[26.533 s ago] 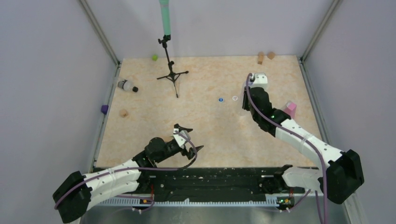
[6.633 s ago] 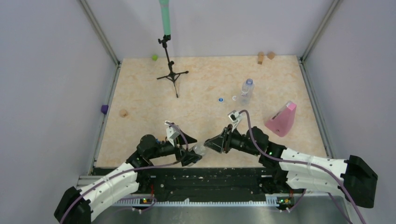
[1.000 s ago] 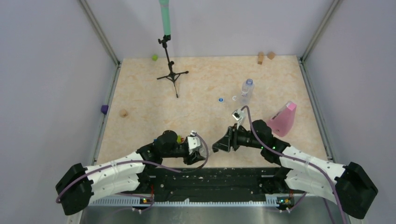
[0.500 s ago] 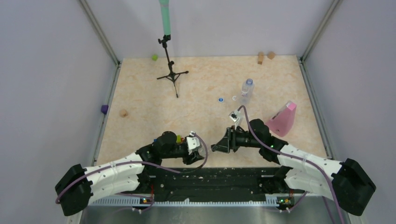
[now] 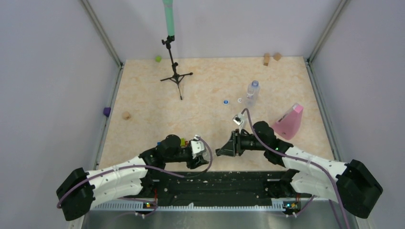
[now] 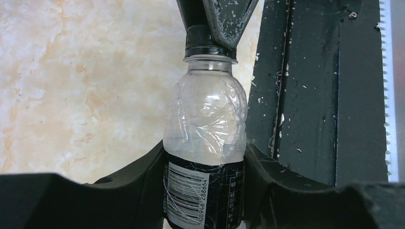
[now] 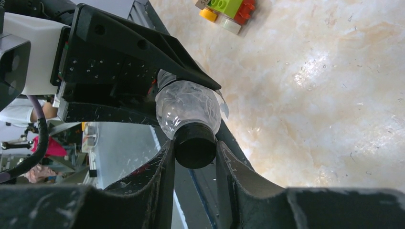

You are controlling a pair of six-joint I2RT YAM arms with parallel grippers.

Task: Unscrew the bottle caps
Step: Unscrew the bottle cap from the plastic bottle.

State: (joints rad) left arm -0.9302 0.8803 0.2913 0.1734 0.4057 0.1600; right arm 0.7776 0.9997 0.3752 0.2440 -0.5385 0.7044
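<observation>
My left gripper [image 6: 205,151] is shut on the black-labelled body of a small clear bottle [image 6: 205,119], held level just above the table's near edge. The bottle's black cap [image 7: 194,145] points toward my right gripper [image 7: 194,151], whose fingers [image 7: 167,167] press on both sides of it. Seen from above, the two grippers meet nose to nose, left [image 5: 205,155] and right [image 5: 219,151]. A second clear bottle [image 5: 251,93] stands upright at the back right. A blue cap [image 5: 225,101] and a white cap [image 5: 240,100] lie loose beside it.
A pink wedge [image 5: 288,123] lies behind my right arm. A black tripod [image 5: 175,72] stands at the back left. Small blocks sit about: green [image 5: 157,58], tan [image 5: 266,59], purple [image 5: 106,111], tan [image 5: 126,115], and a coloured cluster [image 7: 224,9]. The black rail [image 6: 315,95] runs just in front of the bottle.
My right gripper moved toward the near edge and somewhat left onto the black cap and closed on it. The left gripper moved lower and closed on the bottle.
</observation>
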